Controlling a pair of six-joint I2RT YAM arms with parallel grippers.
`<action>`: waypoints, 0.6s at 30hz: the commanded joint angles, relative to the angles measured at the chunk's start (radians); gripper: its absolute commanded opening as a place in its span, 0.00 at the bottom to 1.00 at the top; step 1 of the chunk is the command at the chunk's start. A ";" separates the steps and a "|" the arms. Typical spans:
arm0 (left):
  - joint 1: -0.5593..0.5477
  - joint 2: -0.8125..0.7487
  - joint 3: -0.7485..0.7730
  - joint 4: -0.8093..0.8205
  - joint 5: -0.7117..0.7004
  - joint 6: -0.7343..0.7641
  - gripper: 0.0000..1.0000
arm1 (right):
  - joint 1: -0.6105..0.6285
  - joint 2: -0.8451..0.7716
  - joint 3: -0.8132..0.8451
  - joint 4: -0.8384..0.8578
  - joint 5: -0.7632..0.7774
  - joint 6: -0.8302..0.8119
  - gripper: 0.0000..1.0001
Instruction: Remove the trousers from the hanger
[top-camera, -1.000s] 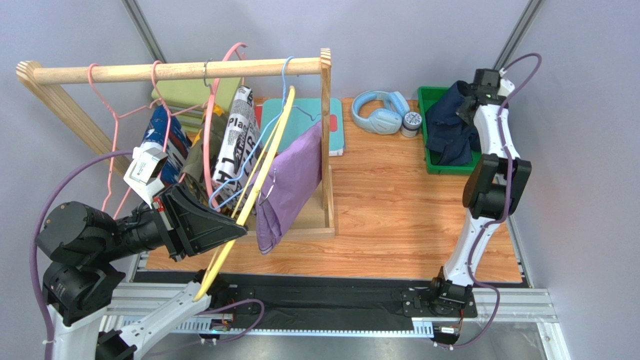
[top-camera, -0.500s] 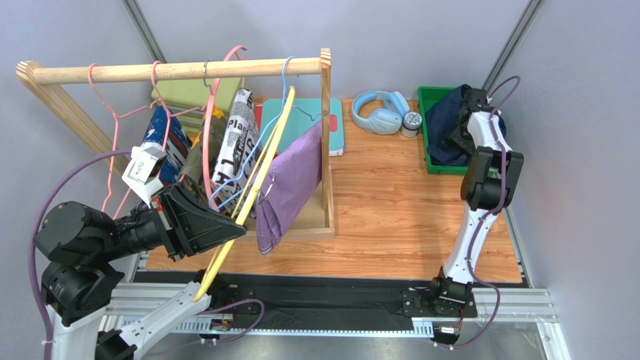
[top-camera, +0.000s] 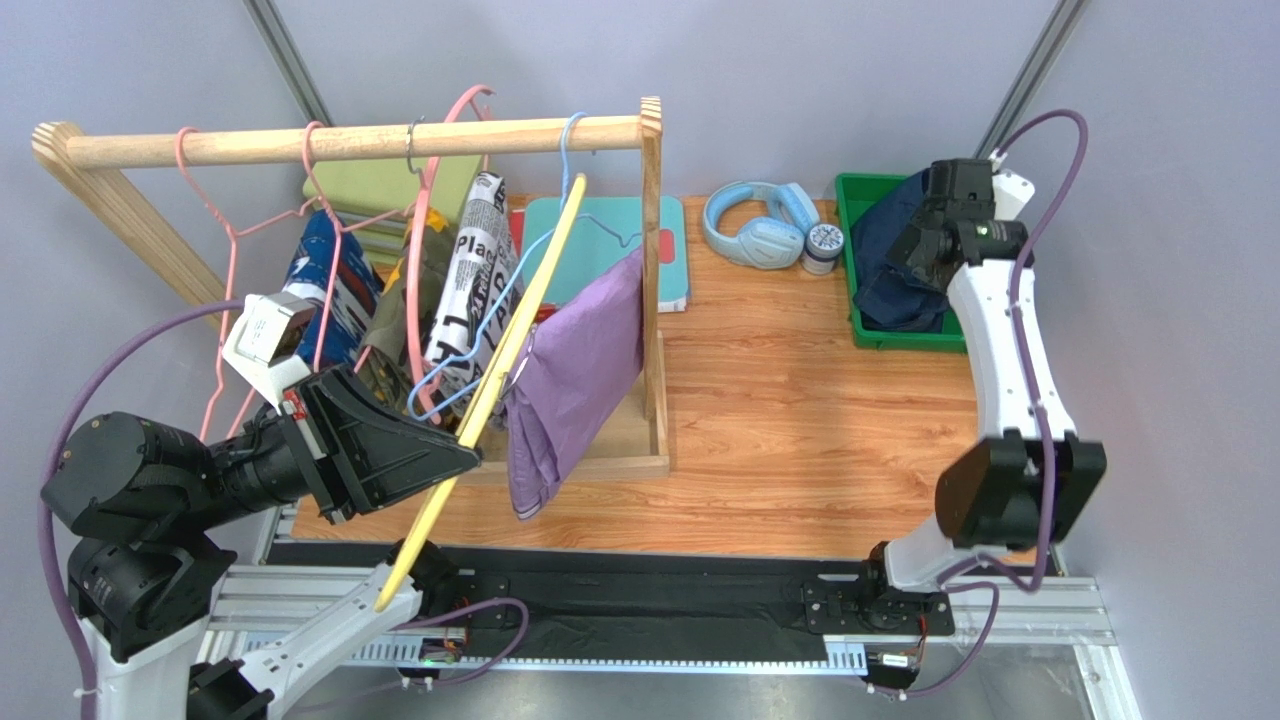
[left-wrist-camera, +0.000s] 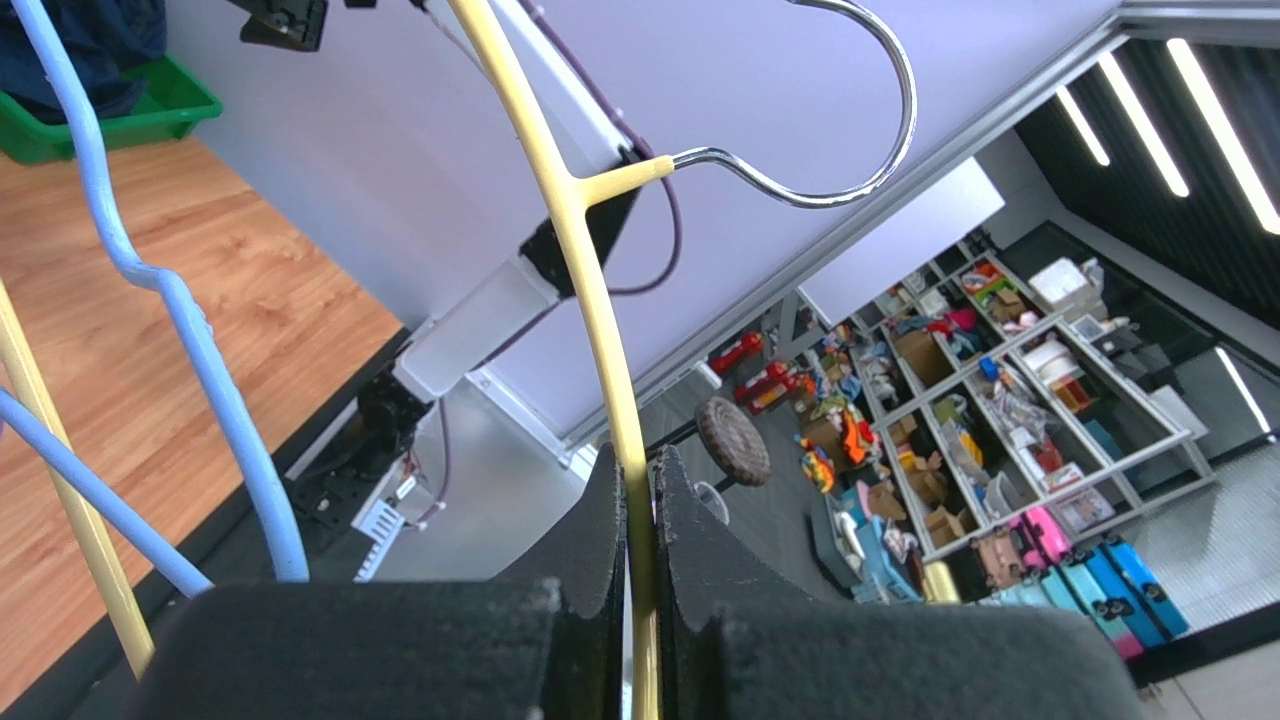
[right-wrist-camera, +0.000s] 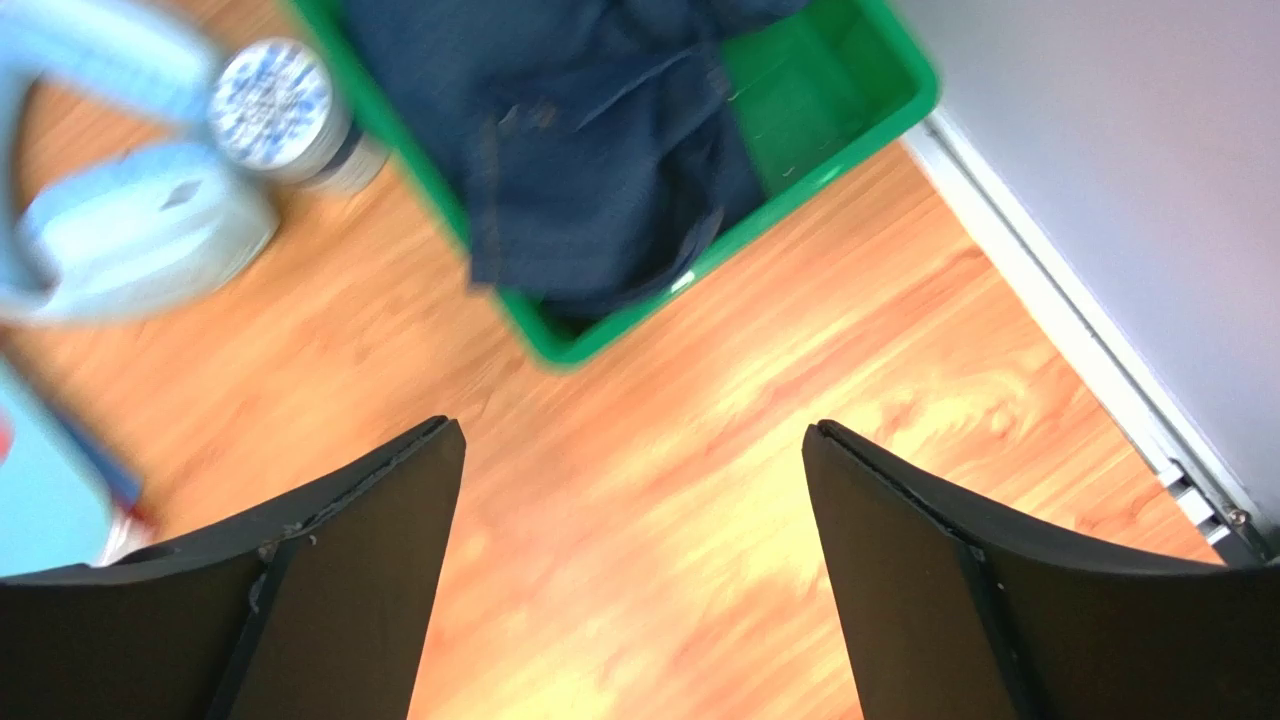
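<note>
A yellow hanger (top-camera: 519, 323) slants off the rack with nothing draped over its bar. My left gripper (top-camera: 458, 450) is shut on the hanger's lower arm. In the left wrist view the yellow rod (left-wrist-camera: 579, 255) runs between the closed pads (left-wrist-camera: 639, 480), and its metal hook (left-wrist-camera: 872, 135) hangs free in the air. My right gripper (top-camera: 935, 225) hovers over the green bin (top-camera: 902, 336). Its jaws (right-wrist-camera: 631, 435) stand wide open, holding nothing. A navy garment (right-wrist-camera: 601, 135) lies bunched in the bin (right-wrist-camera: 842, 120).
The wooden rack (top-camera: 361, 143) carries pink hangers (top-camera: 308, 165), a blue hanger (top-camera: 451, 393) and printed clothes (top-camera: 478, 263). Blue headphones (top-camera: 759, 225) and a small tin (top-camera: 822, 245) sit left of the bin. A teal book (top-camera: 673, 255) lies behind the rack post.
The right arm has swung up and out, its gripper still over the bin with the navy garment left inside. The left gripper has drawn the yellow hanger slightly left and down.
</note>
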 joint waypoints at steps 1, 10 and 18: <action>-0.012 -0.048 0.094 0.162 0.060 -0.088 0.00 | 0.114 -0.170 -0.108 -0.033 0.025 -0.002 0.89; -0.010 -0.125 0.094 -0.108 -0.298 -0.036 0.00 | 0.488 -0.394 -0.158 -0.030 -0.130 0.021 0.89; -0.012 -0.059 0.060 -0.161 -0.381 -0.044 0.00 | 0.818 -0.450 -0.181 -0.011 -0.110 0.089 0.90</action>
